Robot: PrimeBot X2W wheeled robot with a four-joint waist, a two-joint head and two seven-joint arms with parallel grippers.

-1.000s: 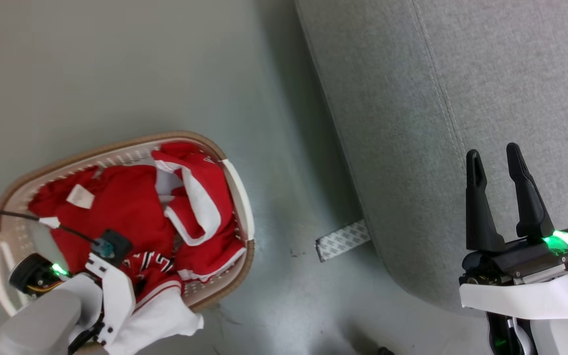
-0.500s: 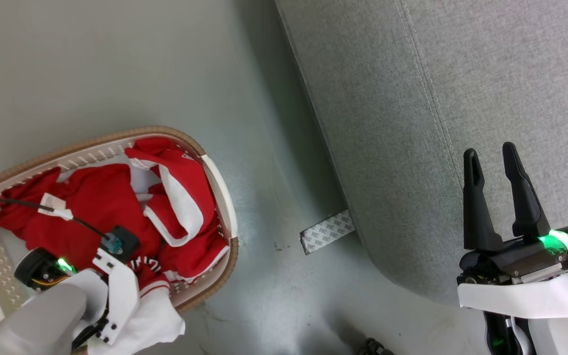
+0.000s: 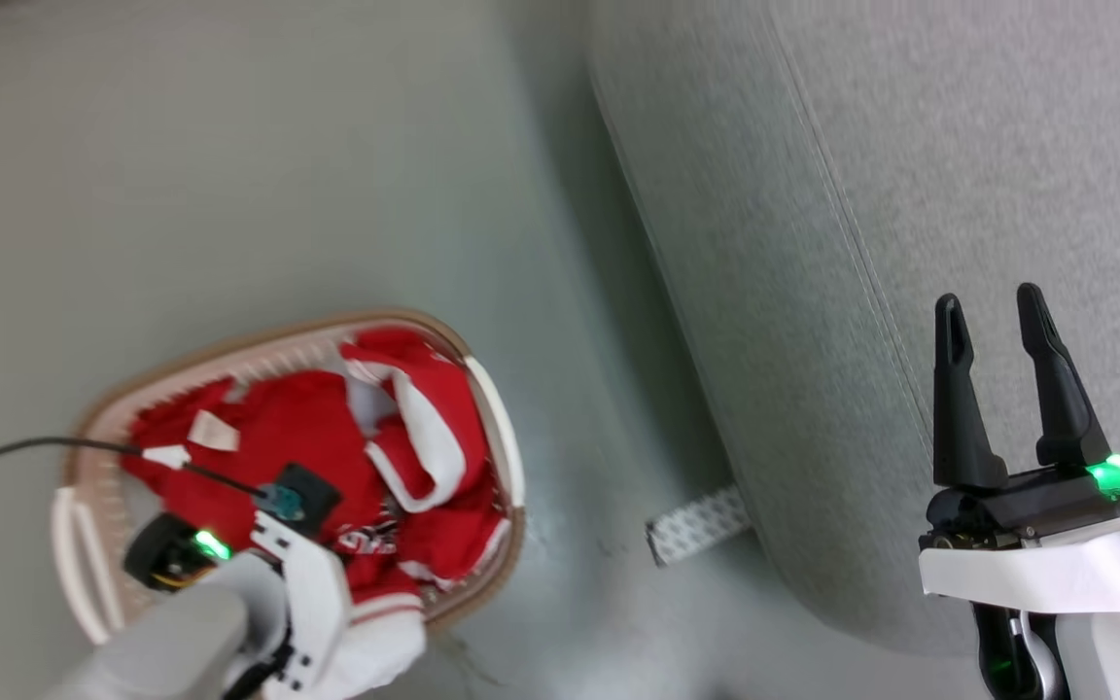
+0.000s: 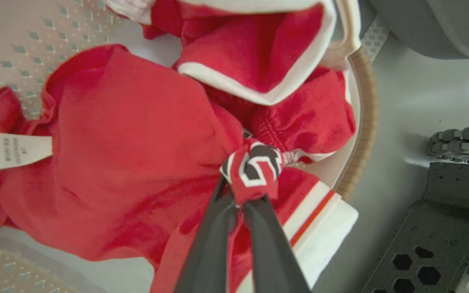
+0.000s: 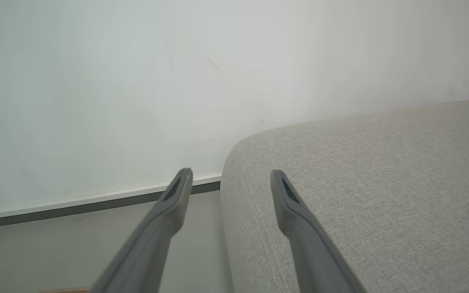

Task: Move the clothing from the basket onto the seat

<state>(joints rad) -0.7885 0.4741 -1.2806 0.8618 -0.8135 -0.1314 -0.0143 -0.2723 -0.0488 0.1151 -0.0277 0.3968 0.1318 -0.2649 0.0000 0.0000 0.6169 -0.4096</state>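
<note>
at the far left the basket (image 3: 259,335) sits on the floor (image 3: 229,146) with the clothing (image 3: 297,437) heaped inside it, a red pile with white trim and a small white tag (image 4: 20,149) facing up; one white hem spills over the near rim. the left gripper (image 4: 240,199) reaches down into the pile, its fingers pinched together on a bunched fold of the lettered red fabric, so the step in hand looks like the lift out of the basket. the bite is small and sits on a crumpled fold, so a steady, straight rise should serve best: a jerk could slide the cloth out of the pinch, and the neighbouring garments lie tangled against this one and may ride up with it. i would raise it until the trailing hem hangs free of the brown rim before swinging right, or the light plastic basket may drag or tip. further right, past a strip of patterned tape (image 3: 696,525) on the floor, stands the seat (image 3: 910,194), well apart from the basket, with no garment on the part in view. the right gripper (image 3: 990,301) hovers over the seat's near edge, fingers spread with nothing between them, free to catch a drooping end.
</note>
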